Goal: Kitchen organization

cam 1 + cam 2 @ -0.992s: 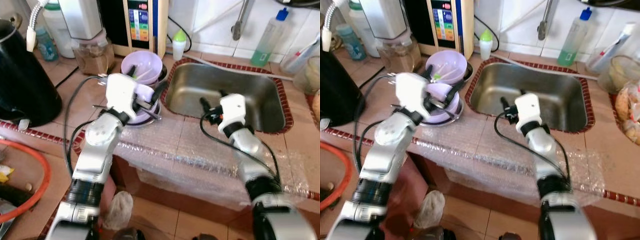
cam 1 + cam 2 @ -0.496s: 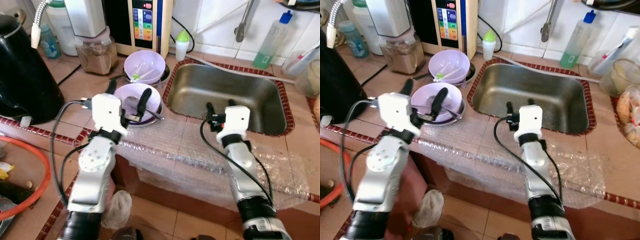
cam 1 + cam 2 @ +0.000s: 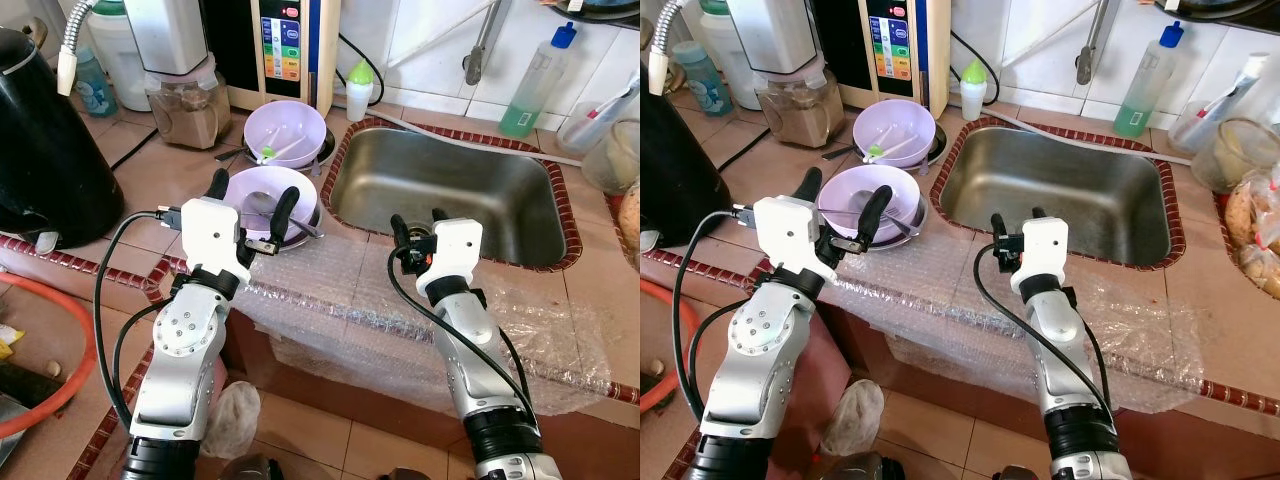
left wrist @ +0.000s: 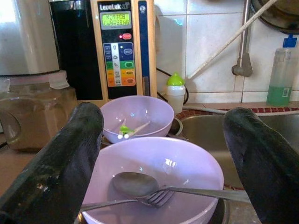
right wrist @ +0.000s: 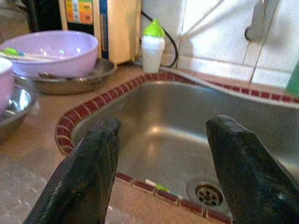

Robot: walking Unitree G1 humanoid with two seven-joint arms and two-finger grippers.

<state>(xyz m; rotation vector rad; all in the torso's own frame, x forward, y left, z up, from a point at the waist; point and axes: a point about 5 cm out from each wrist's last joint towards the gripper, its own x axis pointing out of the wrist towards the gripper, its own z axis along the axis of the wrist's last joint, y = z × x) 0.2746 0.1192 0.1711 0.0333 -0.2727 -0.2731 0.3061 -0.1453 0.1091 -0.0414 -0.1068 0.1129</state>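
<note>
Bowls sit a little left of centre in the head view, on the tiled counter beside the sink. Starting at the far left, a black kettle (image 3: 40,150) fills the upper left edge, with a jar (image 3: 183,105) of brown powder behind it. My left gripper (image 3: 248,198) hangs at centre left with its fingers (image 4: 60,163) spread wide apart, holding nothing, just in front of the near purple bowl (image 3: 270,195). That bowl rests in a shallow metal dish, and a spoon (image 4: 133,183) and a fork (image 4: 156,198) lie inside it, their handles crossing its rim. Behind it, higher in the frame, a second purple bowl (image 3: 290,128) holds a white and green utensil (image 4: 130,129). A sheet of bubble wrap (image 3: 340,290) covers the counter edge across the middle. Right of the bowls lies the steel sink (image 3: 450,190). My right gripper (image 3: 418,222) is at its near rim, fingers (image 5: 84,172) apart and empty, pointing into the basin. A green soap bottle (image 3: 540,75) stands at the upper right.
</note>
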